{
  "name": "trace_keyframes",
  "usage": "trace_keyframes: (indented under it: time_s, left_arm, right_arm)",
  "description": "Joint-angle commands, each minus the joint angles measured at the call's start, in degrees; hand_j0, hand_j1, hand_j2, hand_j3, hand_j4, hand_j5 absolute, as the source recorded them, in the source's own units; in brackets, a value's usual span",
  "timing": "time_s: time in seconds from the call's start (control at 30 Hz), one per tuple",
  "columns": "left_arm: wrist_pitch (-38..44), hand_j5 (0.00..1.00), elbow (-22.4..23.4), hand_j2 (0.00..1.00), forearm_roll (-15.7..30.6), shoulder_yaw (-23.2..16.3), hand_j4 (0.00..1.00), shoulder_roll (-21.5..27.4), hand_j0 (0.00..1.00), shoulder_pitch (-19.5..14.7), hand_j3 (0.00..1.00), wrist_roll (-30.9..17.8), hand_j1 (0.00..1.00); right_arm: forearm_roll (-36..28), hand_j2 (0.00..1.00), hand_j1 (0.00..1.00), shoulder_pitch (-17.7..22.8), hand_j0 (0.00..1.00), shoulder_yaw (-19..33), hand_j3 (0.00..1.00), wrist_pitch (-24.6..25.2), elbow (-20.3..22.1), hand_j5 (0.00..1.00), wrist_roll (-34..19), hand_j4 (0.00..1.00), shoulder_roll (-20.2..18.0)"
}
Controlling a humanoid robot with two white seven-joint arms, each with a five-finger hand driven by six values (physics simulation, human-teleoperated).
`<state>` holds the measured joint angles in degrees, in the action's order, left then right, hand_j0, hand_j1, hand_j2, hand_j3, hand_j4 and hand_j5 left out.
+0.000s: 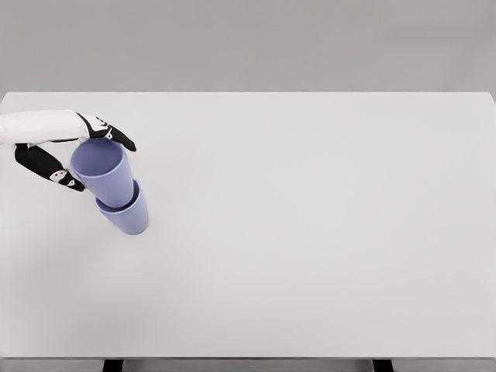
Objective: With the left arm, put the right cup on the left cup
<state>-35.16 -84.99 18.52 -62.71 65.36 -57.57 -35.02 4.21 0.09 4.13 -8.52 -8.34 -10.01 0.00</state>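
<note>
Two lavender-blue cups show at the left of the white table [310,232]. The upper cup [102,172] is held over the mouth of the lower cup [128,217], which stands on the table. My left hand [74,155] comes in from the left edge and wraps the upper cup near its rim, with black fingers [116,136] behind it and the thumb [50,169] in front. The pair leans slightly toward the upper left. The right arm does not appear.
The table's far edge runs across the top, the near edge along the bottom with two dark legs below. A plain grey wall stands behind.
</note>
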Motion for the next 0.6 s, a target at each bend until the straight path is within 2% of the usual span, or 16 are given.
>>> trace_keyframes:
  time_s: [0.0, 0.07, 0.1, 0.13, 0.17, 0.23, 0.3, 0.43, 0.57]
  left_arm:
    - [0.2, 0.95, 0.0, 0.95, 0.3, 0.1, 0.95, 0.0, 0.95, 0.0, 0.95, 0.0, 0.95]
    - [0.2, 0.99, -0.4, 0.99, 0.5, 0.2, 0.99, 0.3, 0.99, 0.1, 0.99, 0.0, 0.99]
    - [0.2, 1.00, -1.9, 1.00, 1.1, 1.0, 1.00, 0.9, 1.00, 0.0, 1.00, 0.0, 1.00]
    - [0.2, 1.00, -5.4, 1.00, 2.6, 3.0, 1.00, 4.6, 1.00, 0.1, 1.00, 0.0, 1.00]
    - [0.2, 1.00, -10.5, 1.00, 6.5, 3.4, 1.00, 8.6, 1.00, 0.1, 1.00, 0.0, 1.00]
    - [0.2, 1.00, -14.9, 1.00, 10.4, 4.9, 1.00, 10.8, 1.00, -0.5, 1.00, 0.0, 1.00]
    - [0.2, 1.00, -16.0, 1.00, 11.9, 5.7, 1.00, 8.4, 1.00, -0.9, 1.00, 0.0, 1.00]
    - [0.2, 1.00, -16.1, 1.00, 12.3, 5.5, 1.00, -0.8, 1.00, -2.6, 1.00, 0.0, 1.00]
    - [0.2, 1.00, -16.1, 1.00, 12.4, 5.4, 1.00, -3.1, 1.00, -2.5, 1.00, 0.0, 1.00]
  right_arm:
    - [0.0, 1.00, 1.00, 0.0, 1.00, 0.0, 1.00, 0.0, 0.0, 1.00, 0.0, 1.00, 0.0]
    - [0.0, 1.00, 1.00, 0.0, 1.00, 0.0, 1.00, 0.0, 0.0, 1.00, 0.0, 1.00, 0.0]
    - [0.0, 1.00, 1.00, 0.0, 1.00, 0.0, 1.00, 0.0, 0.0, 1.00, 0.0, 1.00, 0.0]
    - [0.0, 1.00, 1.00, 0.0, 1.00, 0.0, 1.00, 0.0, 0.0, 1.00, 0.0, 1.00, 0.0]
    - [0.0, 1.00, 1.00, 0.0, 1.00, 0.0, 1.00, 0.0, 0.0, 1.00, 0.0, 1.00, 0.0]
    - [0.0, 1.00, 1.00, 0.0, 1.00, 0.0, 1.00, 0.0, 0.0, 1.00, 0.0, 1.00, 0.0]
    - [0.1, 1.00, 1.00, 0.0, 1.00, 0.0, 1.00, 0.0, 0.0, 1.00, 0.0, 1.00, 0.0]
    - [0.0, 1.00, 1.00, 0.0, 1.00, 0.0, 1.00, 0.0, 0.0, 1.00, 0.0, 1.00, 0.0]
    - [0.0, 1.00, 1.00, 0.0, 1.00, 0.0, 1.00, 0.0, 0.0, 1.00, 0.0, 1.00, 0.0]
